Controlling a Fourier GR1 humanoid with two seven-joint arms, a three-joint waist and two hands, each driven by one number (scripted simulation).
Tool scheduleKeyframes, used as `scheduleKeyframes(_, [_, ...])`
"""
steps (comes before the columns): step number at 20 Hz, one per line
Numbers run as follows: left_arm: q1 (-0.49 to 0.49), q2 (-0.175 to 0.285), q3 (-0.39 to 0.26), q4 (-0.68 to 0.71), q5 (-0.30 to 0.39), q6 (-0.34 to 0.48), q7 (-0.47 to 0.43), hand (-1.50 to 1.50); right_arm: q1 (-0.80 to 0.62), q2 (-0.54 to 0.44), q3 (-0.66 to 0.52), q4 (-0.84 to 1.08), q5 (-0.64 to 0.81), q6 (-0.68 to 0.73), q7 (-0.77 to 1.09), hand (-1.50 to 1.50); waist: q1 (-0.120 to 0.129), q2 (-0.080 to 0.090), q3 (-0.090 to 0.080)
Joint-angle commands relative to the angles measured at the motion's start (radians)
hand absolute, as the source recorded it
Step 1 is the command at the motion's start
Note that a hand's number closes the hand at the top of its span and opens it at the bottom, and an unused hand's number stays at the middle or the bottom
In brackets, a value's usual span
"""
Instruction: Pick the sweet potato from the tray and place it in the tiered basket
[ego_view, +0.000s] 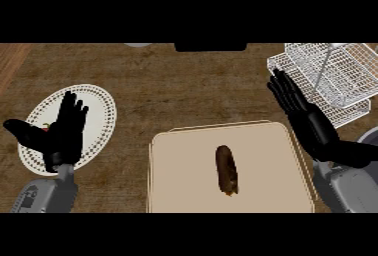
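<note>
Where the head view looks steeply down, the counter (184, 90) presents a mottled brown top, with a strip of lighter wood grain (10, 60) along its upper left edge. A beige tray (273, 165) lies at lower centre, its near edge cut off by the frame. The sweet potato (227, 170) lies lengthwise near the middle of the tray, apart from both hands and from every tray edge. The white wire tiered basket (336, 75) stands at the upper right, well apart from the sweet potato; its far corner runs out of view. The right hand (306, 117) is released, fingers straight and pointing up the frame, between the tray's right edge and the basket; its fingertips overlap the basket's near left wires, and contact cannot be confirmed. The left hand (63, 135) is likewise released, fingers straight and thumb spread to the left, positioned over a white plate (103, 107) with a dotted rim at the left. A small red item (47, 128) shows on the plate beside this hand; most of it is hidden and it cannot be identified. A dark object (210, 47) and a pale object (137, 45) are cut off at the top edge, and a grey curved shape (369, 136) is cut off at the right edge.
</note>
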Motion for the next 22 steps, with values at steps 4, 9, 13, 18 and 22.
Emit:
scheduleKeyframes(4, [-0.044, 0.042, -0.132, -0.046, -0.173, -0.03, -0.076, 0.0, -0.204, 0.013, 0.053, -0.04, 0.084, -0.067, 0.26, 1.5, 0.022, -0.023, -0.011])
scheduleKeyframes(9, [-0.035, 0.045, -0.234, -0.09, -0.246, -0.049, -0.074, 0.0, -0.195, 0.004, 0.089, 0.082, 0.223, -0.206, 0.405, -1.5, 0.023, -0.023, -0.012])
scheduleKeyframes(13, [-0.004, 0.005, -0.275, -0.108, -0.29, -0.005, -0.068, 0.0, -0.177, 0.069, 0.094, 0.017, -0.074, 0.042, 0.514, -1.5, 0.019, -0.023, -0.01])
scheduleKeyframes(18, [0.0, 0.014, -0.255, -0.128, -0.305, -0.003, -0.057, 0.0, -0.175, -0.128, 0.072, -0.237, -0.111, 0.2, 0.636, -1.5, 0.003, -0.027, -0.01])
scheduleKeyframes(22, [-0.034, 0.003, -0.254, -0.072, -0.305, -0.011, -0.068, 0.0, -0.34, -0.27, 0.158, -0.311, 0.026, 0.282, 0.777, -1.5, 0.005, -0.03, -0.015])
